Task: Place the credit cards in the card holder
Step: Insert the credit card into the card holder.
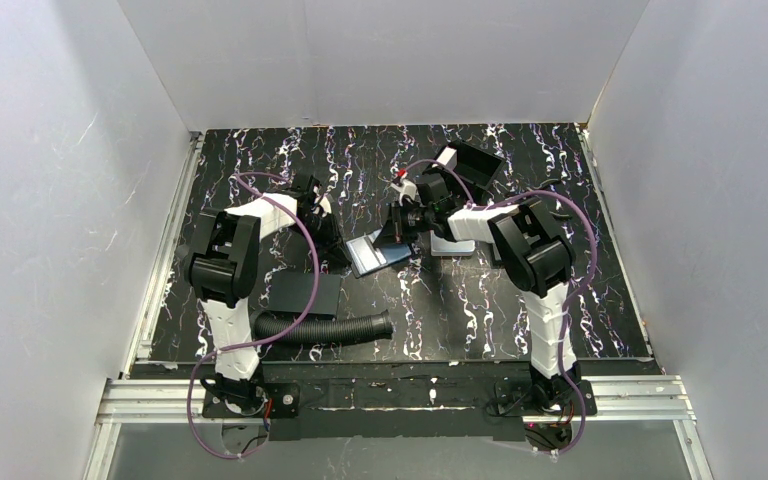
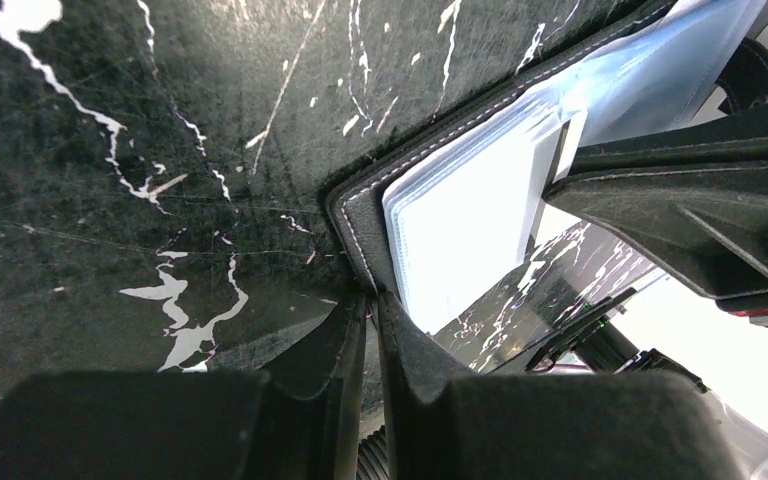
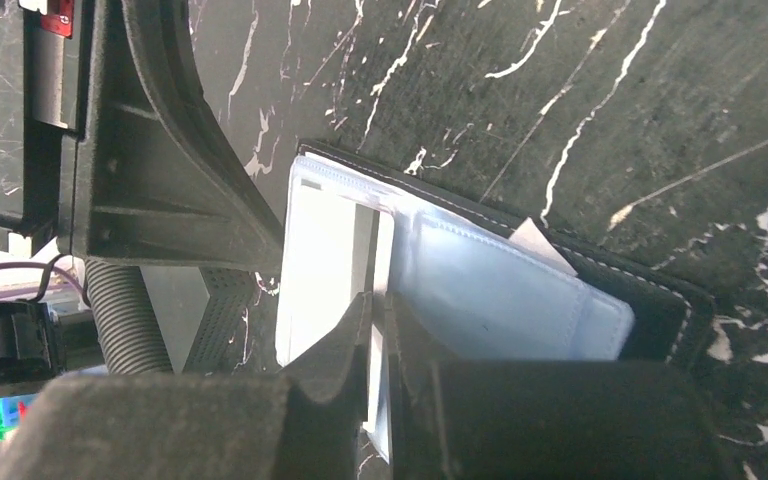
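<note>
Pinching the card holder (image 2: 355, 215): left jaws; right jaws narrow, gripping 1 pale card (image 3: 384, 250).

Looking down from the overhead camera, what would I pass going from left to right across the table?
left arm's elbow → flat black pad → open card holder → right arm's elbow. The corrugated hose and the black box overlap these, so they are left out.

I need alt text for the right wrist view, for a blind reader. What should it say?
The right gripper pinches a thin pale card edge-on over the open black card holder, whose clear sleeves lie on a dark marbled table. The left gripper reaches in from the upper left to the holder's edge.
</note>
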`<state>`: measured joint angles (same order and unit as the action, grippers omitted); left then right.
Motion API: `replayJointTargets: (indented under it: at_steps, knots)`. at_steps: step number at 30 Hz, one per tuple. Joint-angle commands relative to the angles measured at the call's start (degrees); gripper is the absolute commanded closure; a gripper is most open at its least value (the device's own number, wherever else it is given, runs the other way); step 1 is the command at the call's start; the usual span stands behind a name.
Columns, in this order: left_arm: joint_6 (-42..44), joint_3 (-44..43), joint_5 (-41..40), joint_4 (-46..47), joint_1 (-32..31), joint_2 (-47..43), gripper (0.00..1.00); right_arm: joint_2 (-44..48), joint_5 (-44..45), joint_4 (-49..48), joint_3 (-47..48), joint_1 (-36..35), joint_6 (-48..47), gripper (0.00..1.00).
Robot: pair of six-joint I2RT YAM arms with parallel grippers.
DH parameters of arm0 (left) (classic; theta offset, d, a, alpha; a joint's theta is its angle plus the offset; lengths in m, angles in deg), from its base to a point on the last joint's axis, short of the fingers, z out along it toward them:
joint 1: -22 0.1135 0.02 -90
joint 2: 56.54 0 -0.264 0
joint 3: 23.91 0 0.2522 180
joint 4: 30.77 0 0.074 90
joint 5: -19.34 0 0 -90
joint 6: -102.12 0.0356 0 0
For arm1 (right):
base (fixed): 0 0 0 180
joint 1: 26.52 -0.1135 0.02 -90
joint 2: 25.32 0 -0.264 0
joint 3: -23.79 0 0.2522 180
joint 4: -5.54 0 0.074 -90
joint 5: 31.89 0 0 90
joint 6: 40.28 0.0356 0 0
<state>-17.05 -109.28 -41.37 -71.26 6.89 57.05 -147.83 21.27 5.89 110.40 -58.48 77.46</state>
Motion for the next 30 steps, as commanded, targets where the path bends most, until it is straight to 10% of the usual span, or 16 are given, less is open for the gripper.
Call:
replayJointTargets:
  at_steps: [1, 13, 30]
  knots:
    - [1.4, -0.4, -4.1, 0.8, -0.2, 2.0, 0.91, -0.9, -1.1, -0.8, 1.4, -1.7, 1.6, 0.89]
    - [0.4, 0.0, -3.6, 1.9, -0.9, 1.2, 0.91, 2.6, 10.2, -12.1, -7.1, -5.1, 23.8, 0.95]
    - [2.6, -1.8, -6.3, -0.8, -1.1, 0.5, 0.89, 5.2, 7.6, -12.2, -9.5, -8.5, 18.5, 0.84]
